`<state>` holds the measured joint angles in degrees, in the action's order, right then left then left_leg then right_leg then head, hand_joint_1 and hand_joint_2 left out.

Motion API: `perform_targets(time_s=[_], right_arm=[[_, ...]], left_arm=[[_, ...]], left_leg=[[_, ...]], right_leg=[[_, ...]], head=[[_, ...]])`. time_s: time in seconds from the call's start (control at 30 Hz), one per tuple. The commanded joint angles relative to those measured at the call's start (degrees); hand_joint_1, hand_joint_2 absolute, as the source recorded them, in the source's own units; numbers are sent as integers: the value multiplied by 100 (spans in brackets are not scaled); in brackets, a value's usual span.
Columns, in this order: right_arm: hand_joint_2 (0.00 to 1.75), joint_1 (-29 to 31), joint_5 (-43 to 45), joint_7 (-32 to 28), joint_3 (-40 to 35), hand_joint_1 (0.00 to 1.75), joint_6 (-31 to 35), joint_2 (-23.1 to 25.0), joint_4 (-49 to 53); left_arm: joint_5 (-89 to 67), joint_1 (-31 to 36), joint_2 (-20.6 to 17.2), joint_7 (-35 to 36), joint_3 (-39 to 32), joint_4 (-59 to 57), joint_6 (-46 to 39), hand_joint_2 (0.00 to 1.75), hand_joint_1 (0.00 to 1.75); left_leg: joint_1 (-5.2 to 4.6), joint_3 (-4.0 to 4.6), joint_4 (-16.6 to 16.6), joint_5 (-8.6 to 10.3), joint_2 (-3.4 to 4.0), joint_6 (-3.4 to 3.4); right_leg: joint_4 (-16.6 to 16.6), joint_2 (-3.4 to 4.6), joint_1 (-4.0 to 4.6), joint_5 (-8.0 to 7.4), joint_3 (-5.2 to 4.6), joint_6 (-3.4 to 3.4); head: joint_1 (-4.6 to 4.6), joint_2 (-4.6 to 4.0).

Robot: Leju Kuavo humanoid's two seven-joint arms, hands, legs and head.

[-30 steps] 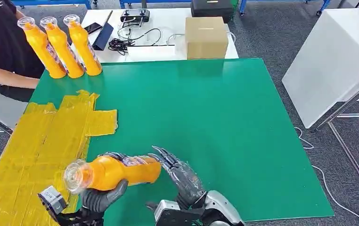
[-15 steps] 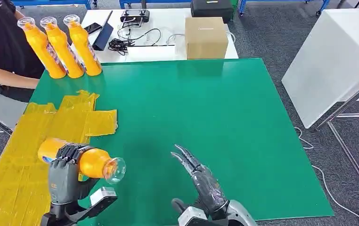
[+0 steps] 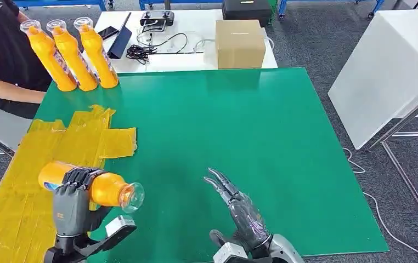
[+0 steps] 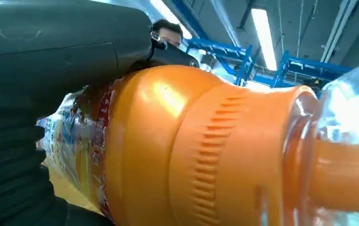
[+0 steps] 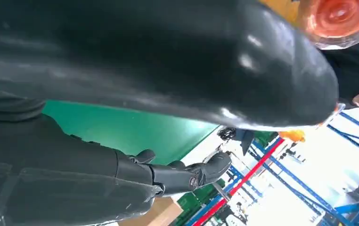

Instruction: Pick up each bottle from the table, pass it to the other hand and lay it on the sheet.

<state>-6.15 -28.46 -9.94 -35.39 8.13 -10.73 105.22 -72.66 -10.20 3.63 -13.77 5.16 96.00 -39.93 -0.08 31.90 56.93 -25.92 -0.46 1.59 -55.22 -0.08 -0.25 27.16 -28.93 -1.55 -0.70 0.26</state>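
Your head view sits high, looking forward and down across the green tabletop (image 3: pixel 261 137), both arms entering from below. Your left wrist view is pressed right up against the bottle (image 4: pixel 191 150) in the left hand (image 3: pixel 75 200), tilted up toward ceiling lights. Your right wrist view looks along the right hand (image 3: pixel 242 211), turned over. It shares the tabletop and the bottle's cap end with your head view.
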Motion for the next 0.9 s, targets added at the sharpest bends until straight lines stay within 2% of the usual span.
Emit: perform_targets(time_s=[0.03, 0.23, 0.27, 0.4, 0.43, 0.47, 0.9], right_arm=[[0, 133, 42, -8, -34, 0, -150, -123, -38], [0, 345, 130, 25, -98, 0, -331, -55, -165], [0, 411, 159, 42, -125, 0, -394, -38, -212], [0, 478, 182, 60, -159, 0, -446, -30, -278], [0, 487, 191, 63, -162, 0, -454, -28, -291], [0, 486, 197, 69, -159, 0, -456, -19, -298], [0, 447, 222, 100, -165, 0, -459, -4, -347]], left_arm=[[-1467, 682, -733, 1033, 550, -1338, 244, 175, 175], [-1734, 1304, -982, 1486, 931, -2768, 941, 175, 175], [-1726, 1479, -1033, 1684, 948, -3270, 1275, 175, 175], [-1700, 1744, -1088, 1654, 884, -4078, 1227, 175, 175], [-1609, 1763, -1075, 1632, 816, -4148, 1250, 0, 9], [-1656, 1788, -1053, 1688, 785, -4206, 1285, 0, 0], [-1474, 1789, -970, 1734, 564, -4118, 1325, 0, 0]], left_leg=[[7, -15, -11, 6, -11, -10], [3, -18, -15, 10, -7, -10], [9, -20, -14, 8, -1, -13], [4, -27, -20, 10, 2, -13], [6, -26, -20, 10, 3, -15], [6, -19, -12, 6, 7, -12], [1, -57, -12, 7, 2, -12]], right_leg=[[16, -15, 6, -4, 23, 2], [15, -10, 3, -7, 22, 2], [20, -5, 9, -8, 25, 2], [22, -2, 4, -7, 30, 1], [23, -1, 6, -8, 30, 2], [14, 5, 6, -5, 21, 2], [8, -1, 2, -6, 62, 1]], head=[[-2, 0], [-2, 0], [0, 0], [-2, 0], [-2, 0], [-2, 0], [-2, 0]])
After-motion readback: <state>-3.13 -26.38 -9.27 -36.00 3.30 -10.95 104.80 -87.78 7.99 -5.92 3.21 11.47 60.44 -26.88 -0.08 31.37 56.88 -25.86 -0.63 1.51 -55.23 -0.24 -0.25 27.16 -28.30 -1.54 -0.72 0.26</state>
